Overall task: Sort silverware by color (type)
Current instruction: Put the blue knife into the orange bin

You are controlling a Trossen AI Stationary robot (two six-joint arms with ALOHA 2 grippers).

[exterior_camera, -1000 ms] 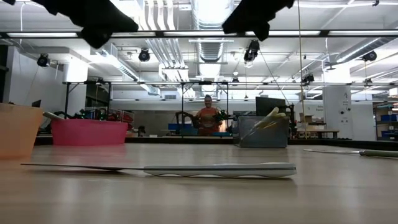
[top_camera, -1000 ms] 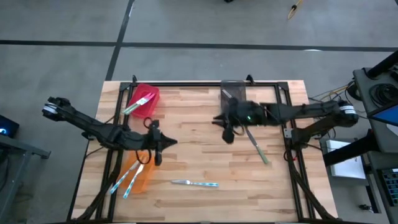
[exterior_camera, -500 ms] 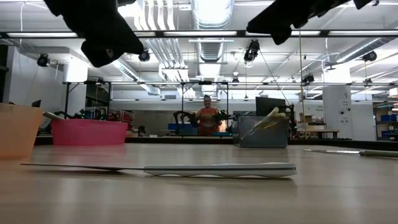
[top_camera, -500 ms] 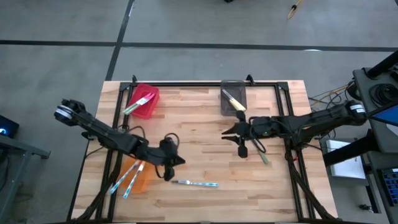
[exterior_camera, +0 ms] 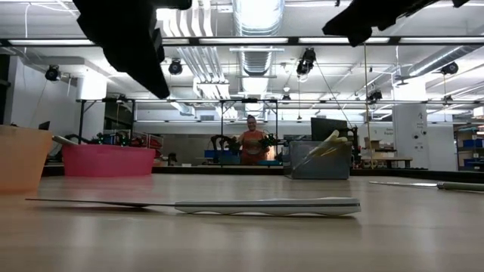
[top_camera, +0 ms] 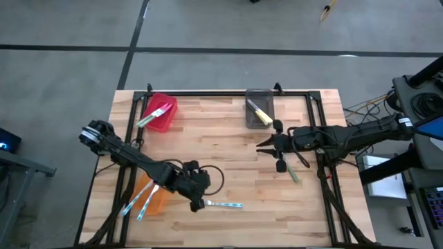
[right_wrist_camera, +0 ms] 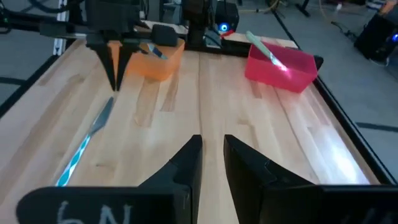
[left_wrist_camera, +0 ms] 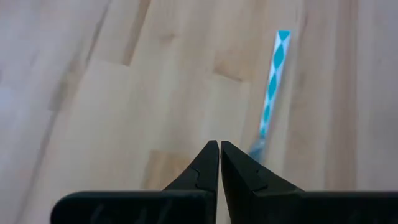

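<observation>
Left tool (top_camera: pixel 199 204), fingers together, hovers over the blue knife (top_camera: pixel 220 204) at 6 o'clock on the table (top_camera: pixel 221 131); green knife (top_camera: pixel 293 173) at 3 o'clock also unsorted; right tool (top_camera: pixel 268 146) slightly apart, empty.

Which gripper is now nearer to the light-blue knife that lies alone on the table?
The left. The left gripper is shut, right at the blade end of the light-blue knife. The right gripper is farther away, beside the green knife.

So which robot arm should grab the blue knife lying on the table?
Probably the left. Its left gripper, shut now, hangs right by the blue knife's blade end, while the right gripper is far off, nearer the green knife.
</observation>
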